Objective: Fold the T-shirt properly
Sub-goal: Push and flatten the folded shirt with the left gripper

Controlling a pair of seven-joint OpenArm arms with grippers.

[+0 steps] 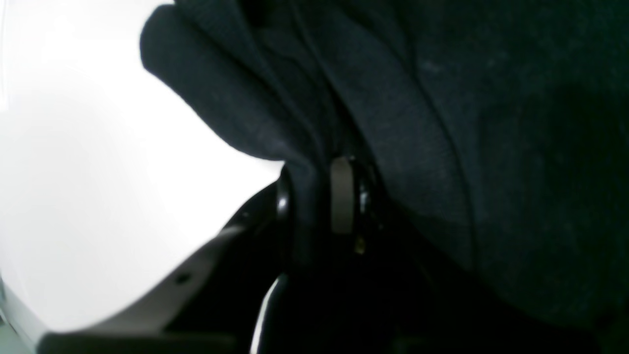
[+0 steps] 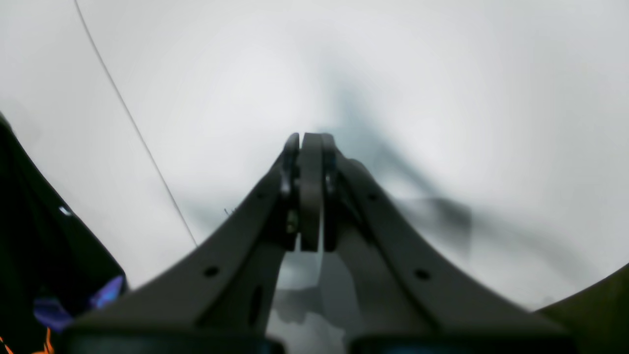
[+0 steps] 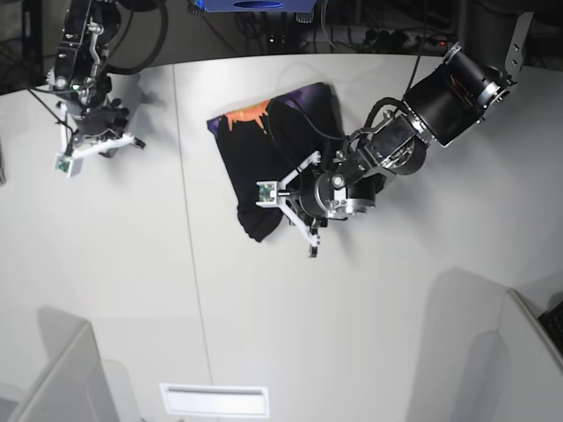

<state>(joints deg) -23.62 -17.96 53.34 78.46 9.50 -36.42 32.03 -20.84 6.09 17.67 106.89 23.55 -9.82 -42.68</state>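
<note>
Two arms: both over the white table (image 3: 132,281); well apart from each other
T-shirt (image 3: 273,149): black, bunched and partly folded near the middle of the table's far half; orange and purple print showing at its far edge in the base view; a purple and orange patch also at the lower left corner of the right wrist view
Left gripper (image 1: 314,196): at the shirt's near edge; fingers narrow, pinching a gathered fold of the black cloth between them; folds of fabric fan upward from the pinch in the left wrist view
Right gripper (image 2: 309,191): at the table's far corner, away from the shirt; fingers (image 2: 310,187) pressed together with nothing between them; bare table below
</note>
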